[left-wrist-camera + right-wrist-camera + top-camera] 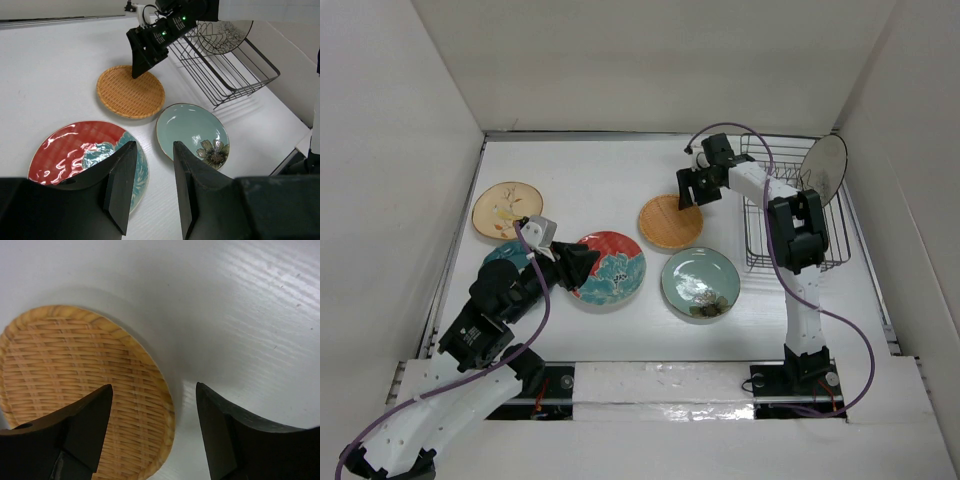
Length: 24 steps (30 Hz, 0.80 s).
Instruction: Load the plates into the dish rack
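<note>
My right gripper is open just above the table, with the far rim of the orange woven plate between its fingers. In the top view it sits at that plate's far edge. My left gripper is open and empty, hovering over the red plate with teal flowers, left of the pale green plate. The black wire dish rack at the right holds one white plate on edge. A tan floral plate lies far left. A teal blue plate shows partly under my left arm.
White walls close in the table on the left, back and right. The rack stands against the right wall, and my right arm reaches across its near-left side. The red plate and green plate lie close together mid-table.
</note>
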Each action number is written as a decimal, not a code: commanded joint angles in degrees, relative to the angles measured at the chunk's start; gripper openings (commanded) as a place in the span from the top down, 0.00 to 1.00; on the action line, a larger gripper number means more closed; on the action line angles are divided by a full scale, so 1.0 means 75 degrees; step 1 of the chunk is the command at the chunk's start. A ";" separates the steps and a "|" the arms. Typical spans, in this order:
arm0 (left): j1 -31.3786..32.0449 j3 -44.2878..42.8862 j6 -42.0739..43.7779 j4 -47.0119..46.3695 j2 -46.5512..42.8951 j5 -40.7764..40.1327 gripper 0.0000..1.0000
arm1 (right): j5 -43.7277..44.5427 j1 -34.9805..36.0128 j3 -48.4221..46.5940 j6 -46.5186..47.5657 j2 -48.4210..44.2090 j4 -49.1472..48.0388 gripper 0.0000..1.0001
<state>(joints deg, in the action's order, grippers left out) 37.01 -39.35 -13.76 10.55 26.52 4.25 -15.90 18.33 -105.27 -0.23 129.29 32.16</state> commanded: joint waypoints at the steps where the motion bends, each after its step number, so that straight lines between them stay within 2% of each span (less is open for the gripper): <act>1: 0.0033 -0.0179 0.0042 -0.0316 0.0061 -0.0004 0.67 | -0.0996 -0.0087 -0.0260 0.0370 0.0269 0.0422 0.29; 5: 0.0033 -0.0179 0.0030 -0.0328 0.0085 0.0031 0.67 | -0.1407 -0.0088 -0.0424 0.0558 0.0631 0.0668 0.33; 8: 0.0033 -0.0179 0.0018 -0.0340 0.0096 0.0031 0.67 | -0.1804 -0.0170 -0.0448 0.0477 0.0714 0.0575 0.45; 9: 0.0033 -0.0179 0.0018 -0.0328 0.0096 0.0031 0.67 | -0.2014 -0.0170 -0.0425 0.0441 0.0737 0.0529 0.53; 11: 0.0033 -0.0179 0.0018 -0.0340 0.0096 0.0019 0.67 | -0.2133 -0.0240 -0.0401 0.0313 0.0761 0.0364 0.62; 12: 0.0033 -0.0179 0.0007 -0.0340 0.0108 0.0019 0.67 | -0.2203 -0.0240 -0.0413 0.0289 0.0796 0.0329 0.72; 14: 0.0033 -0.0179 0.0007 -0.0340 0.0108 0.0007 0.67 | -0.2286 -0.0323 -0.0413 0.0149 0.0773 0.0165 0.85; 15: 0.0033 -0.0190 0.0018 -0.0340 0.0108 0.0019 0.67 | -0.2333 -0.0404 -0.0401 0.0101 0.0738 0.0084 0.96; 16: 0.0033 -0.0179 0.0018 -0.0340 0.0108 -0.0004 0.67 | -0.2356 -0.0405 -0.0355 0.0043 0.0633 -0.0126 1.00; 22: 0.0033 -0.0179 0.0018 -0.0340 0.0143 -0.0016 0.67 | -0.2310 -0.0639 0.0043 -0.0824 -0.0327 -0.1472 1.00; 24: 0.0033 -0.0179 0.0030 -0.0340 0.0143 -0.0016 0.67 | -0.2112 -0.0639 0.0395 -0.1105 -0.1006 -0.1895 1.00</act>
<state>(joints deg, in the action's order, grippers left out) 37.01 -39.35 -13.78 10.52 27.22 4.25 -37.01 14.39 -104.03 -6.70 129.84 27.18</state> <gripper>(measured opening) 0.331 0.076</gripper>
